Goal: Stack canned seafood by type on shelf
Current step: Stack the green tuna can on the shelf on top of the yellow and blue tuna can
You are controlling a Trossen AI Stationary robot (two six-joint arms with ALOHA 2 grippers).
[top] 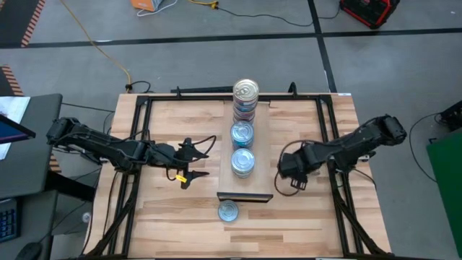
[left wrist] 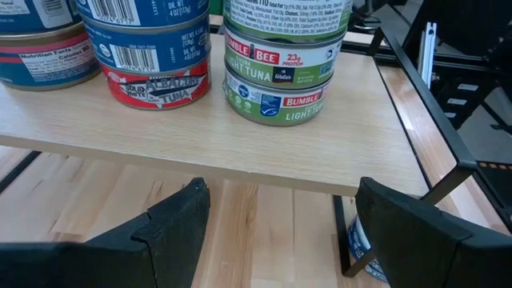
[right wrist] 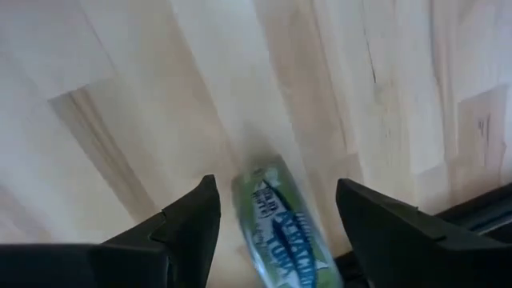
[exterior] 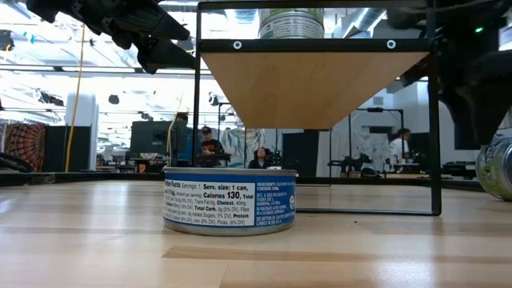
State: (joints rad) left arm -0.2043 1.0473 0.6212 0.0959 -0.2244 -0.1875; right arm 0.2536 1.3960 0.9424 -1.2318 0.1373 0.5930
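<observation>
Now I see blue-topped tins [top: 242,160] stacked on the shelf [top: 260,144]; labels read clearly. Both grippers, left [top: 193,164] and right [top: 294,180], gape empty.

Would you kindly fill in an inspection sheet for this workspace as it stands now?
Surface: striped wood tabletop, black frame around it.
Job's things: three tin stacks on the shelf; one blue-topped tin on the tabletop before it; a green-labelled tin lying on edge under the right gripper.
Clutter: nothing seen.
Grippers: left gripper open, left of shelf; right gripper open, right of shelf.
Cables: yellow cable on floor.
Surroundings: people far behind.
</observation>
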